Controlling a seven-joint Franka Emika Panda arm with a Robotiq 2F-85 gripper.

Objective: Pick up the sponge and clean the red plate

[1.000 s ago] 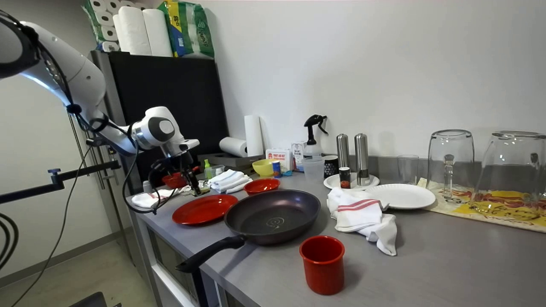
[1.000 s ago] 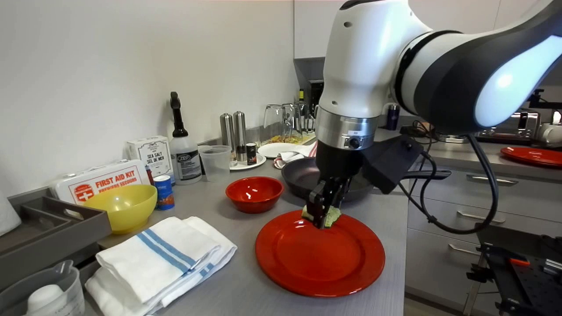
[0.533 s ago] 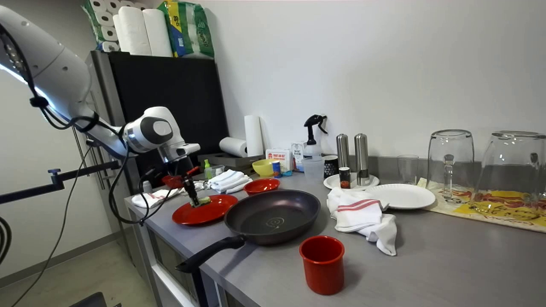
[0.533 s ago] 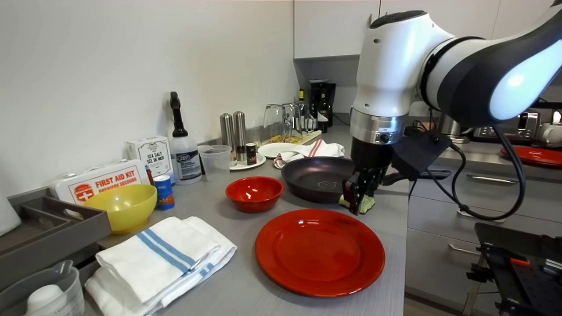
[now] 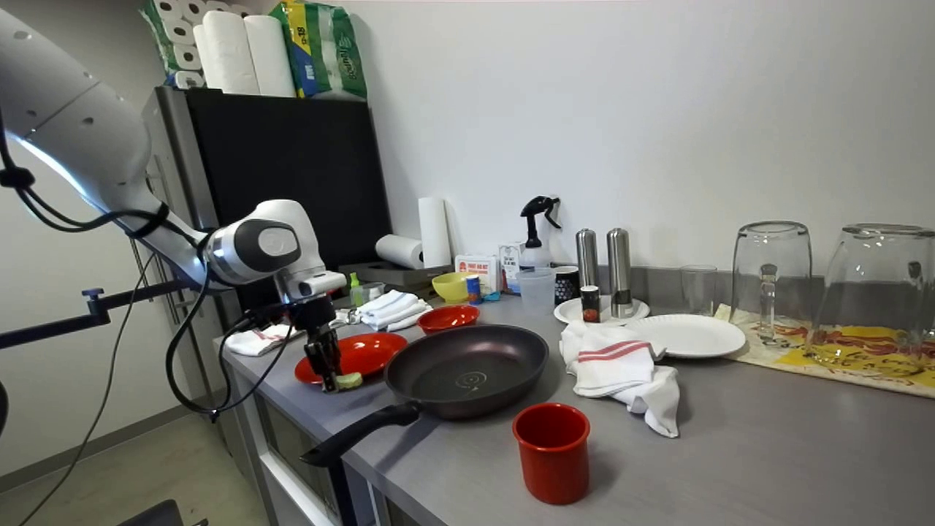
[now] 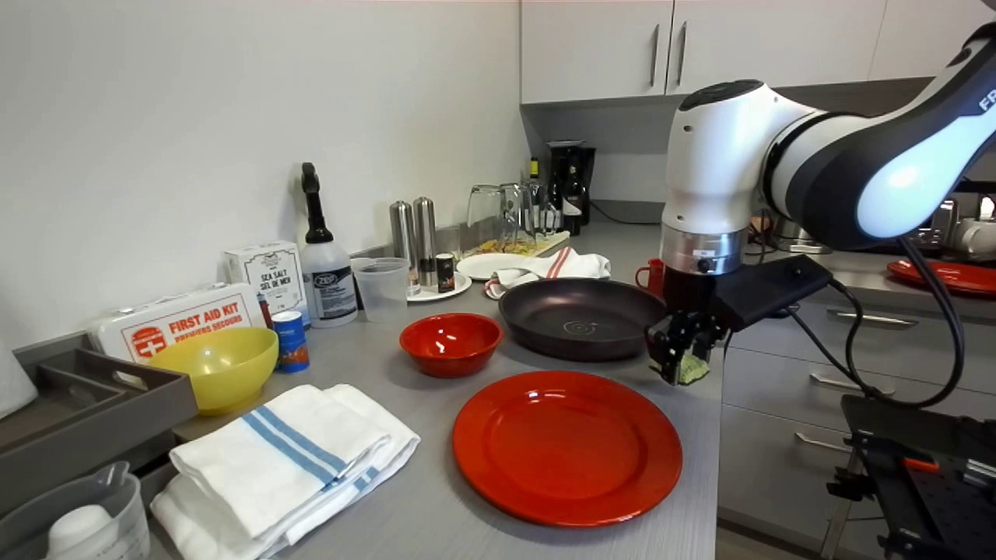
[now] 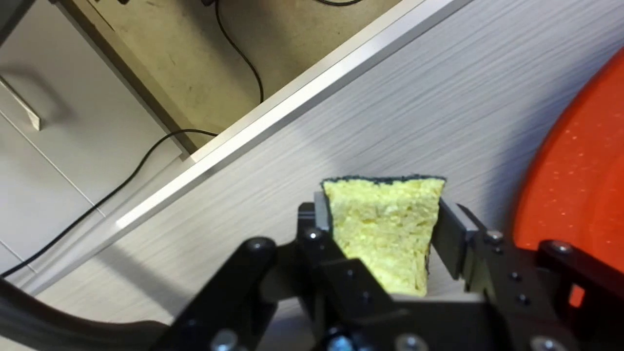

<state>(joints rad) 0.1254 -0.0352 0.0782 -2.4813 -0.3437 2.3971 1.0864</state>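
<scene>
The red plate (image 6: 568, 451) lies flat on the counter in both exterior views, and its rim shows at the right of the wrist view. My gripper (image 7: 388, 215) is shut on the sponge (image 7: 382, 239), a yellow-green block with a dark scouring side, squeezed between the two pads. In an exterior view the gripper (image 6: 675, 367) hangs off the plate's far rim, near the counter's edge. The wrist view has the sponge over bare counter, between that edge and the plate. Whether the sponge touches the counter I cannot tell.
A black frying pan (image 5: 467, 372) sits beside the plate, handle over the counter's edge. A red bowl (image 6: 451, 344) and folded white towels (image 6: 288, 459) lie near the plate. A red cup (image 5: 552, 453) stands past the pan. The counter's edge (image 7: 292, 107) runs close to the gripper.
My gripper has come down and moved off the plate toward the pan and the counter's edge, with the sponge in its grip throughout. The plate stays where it was.
</scene>
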